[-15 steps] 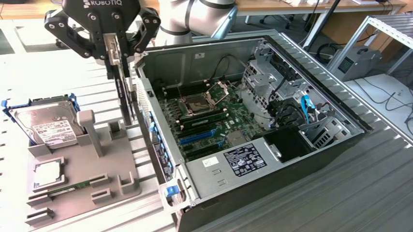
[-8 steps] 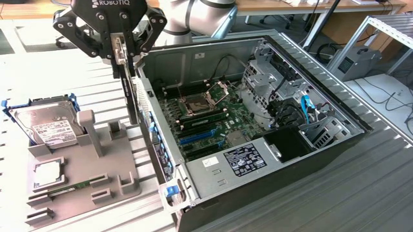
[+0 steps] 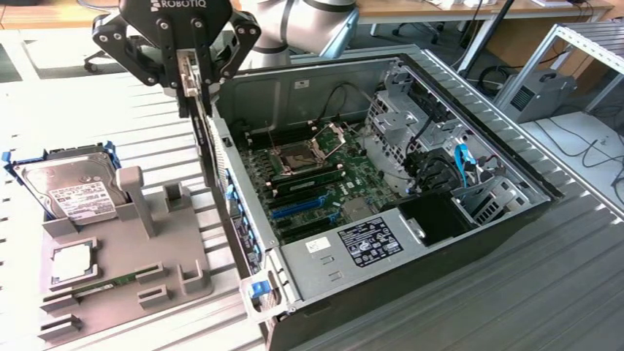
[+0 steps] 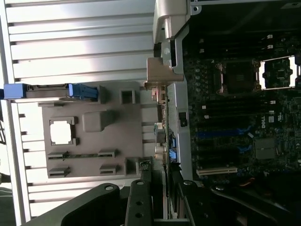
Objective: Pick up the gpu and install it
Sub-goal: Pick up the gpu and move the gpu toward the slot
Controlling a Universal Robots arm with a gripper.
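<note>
Fingers are clamping the gpu by its top edge; we are holding it upright over the case wall, beside the motherboard. Carry step, we judge. Seating calls for squaring it over a slot.

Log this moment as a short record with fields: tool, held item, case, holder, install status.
tool: tool closed on the gpu
held item: gpu hanging edge-on and upright below the tool, at the case wall on the exterior view's left
case: computer case lying open, motherboard exposed
holder: gray holder beside the case, hard drive standing in it
install status: gpu not yet seated in a motherboard slot
</note>
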